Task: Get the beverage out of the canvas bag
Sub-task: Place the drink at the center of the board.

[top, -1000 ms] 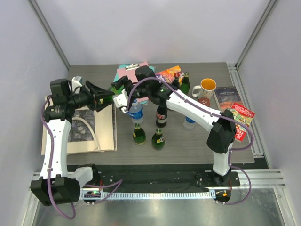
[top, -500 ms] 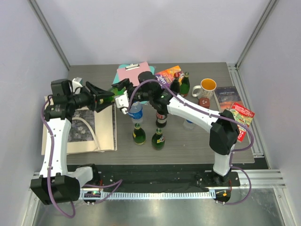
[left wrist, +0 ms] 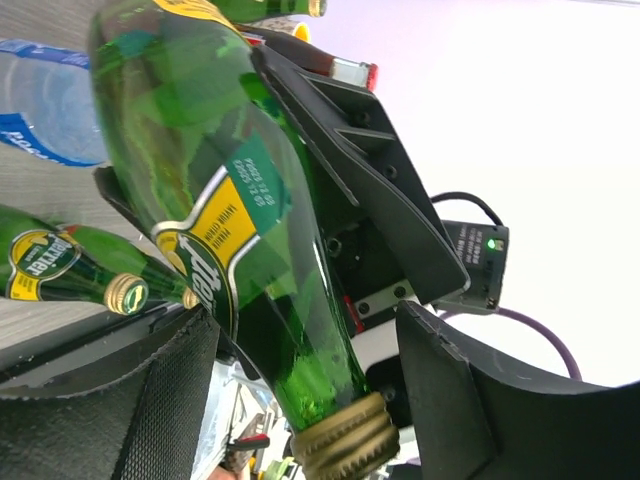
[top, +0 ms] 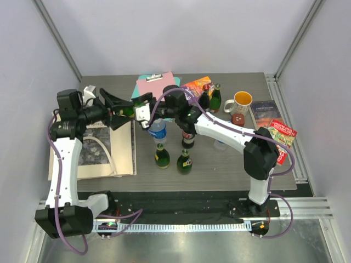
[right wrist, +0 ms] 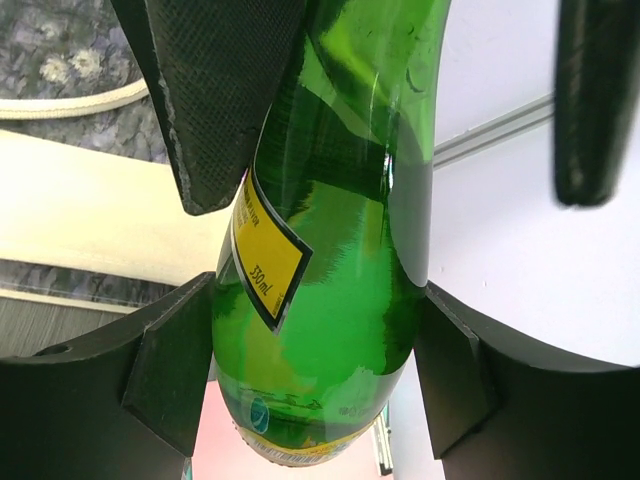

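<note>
Left fingers (left wrist: 470, 400) newly apart around green bottle (left wrist: 230, 200), right fingers (right wrist: 170, 370) tight on it

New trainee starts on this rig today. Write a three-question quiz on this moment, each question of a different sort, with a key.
1. True or false: the green bottle lies inside the canvas bag.
2. The left end effector and the right end effector both flank the bottle. Which is shut on it? A. left B. right C. neither
3. Fill in: the sheet on the clipboard is ____.

Key
1. False: it is held in the air, outside the bag.
2. B: the left one stands open.
3. Pink.
</note>
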`<state>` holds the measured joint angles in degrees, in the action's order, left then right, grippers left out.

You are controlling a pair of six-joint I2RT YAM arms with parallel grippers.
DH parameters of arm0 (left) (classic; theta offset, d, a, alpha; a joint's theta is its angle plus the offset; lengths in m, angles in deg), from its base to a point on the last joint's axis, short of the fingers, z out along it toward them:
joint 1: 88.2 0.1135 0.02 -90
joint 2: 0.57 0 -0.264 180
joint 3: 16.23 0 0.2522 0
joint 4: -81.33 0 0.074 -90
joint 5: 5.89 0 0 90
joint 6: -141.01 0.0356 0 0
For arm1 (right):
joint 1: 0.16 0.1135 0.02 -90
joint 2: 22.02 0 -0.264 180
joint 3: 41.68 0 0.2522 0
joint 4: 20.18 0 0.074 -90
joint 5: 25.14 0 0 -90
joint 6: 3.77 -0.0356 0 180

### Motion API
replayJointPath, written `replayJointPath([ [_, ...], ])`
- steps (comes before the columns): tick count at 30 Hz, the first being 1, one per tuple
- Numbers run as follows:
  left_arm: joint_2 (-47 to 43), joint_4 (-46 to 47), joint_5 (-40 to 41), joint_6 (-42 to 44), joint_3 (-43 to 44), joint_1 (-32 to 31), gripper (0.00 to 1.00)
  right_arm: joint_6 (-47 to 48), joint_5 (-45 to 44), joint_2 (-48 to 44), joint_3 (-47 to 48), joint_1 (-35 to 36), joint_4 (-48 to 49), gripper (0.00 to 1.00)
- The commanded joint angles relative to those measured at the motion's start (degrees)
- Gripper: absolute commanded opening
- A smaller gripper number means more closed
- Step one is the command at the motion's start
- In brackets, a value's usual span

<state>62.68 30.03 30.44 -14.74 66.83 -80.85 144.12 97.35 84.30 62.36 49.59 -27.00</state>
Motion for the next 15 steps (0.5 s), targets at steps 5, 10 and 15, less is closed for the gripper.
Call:
replayJointPath([
  [5,-1.0,4.3,-4.1,2.1,5.8,0.9,0.75,-10.1,3.5,-6.0,1.8,-0.9,15.5,0.01],
  [10,-0.3,4.6,-4.1,2.8,8.1,0.9,0.81,-13.0,3.6,-6.5,1.7,-1.8,18.1,0.01],
  [15,0.2,5.1,-4.5,2.7,9.5,0.9,0.85,-18.9,3.5,-6.0,3.6,-3.0,20.5,0.01],
])
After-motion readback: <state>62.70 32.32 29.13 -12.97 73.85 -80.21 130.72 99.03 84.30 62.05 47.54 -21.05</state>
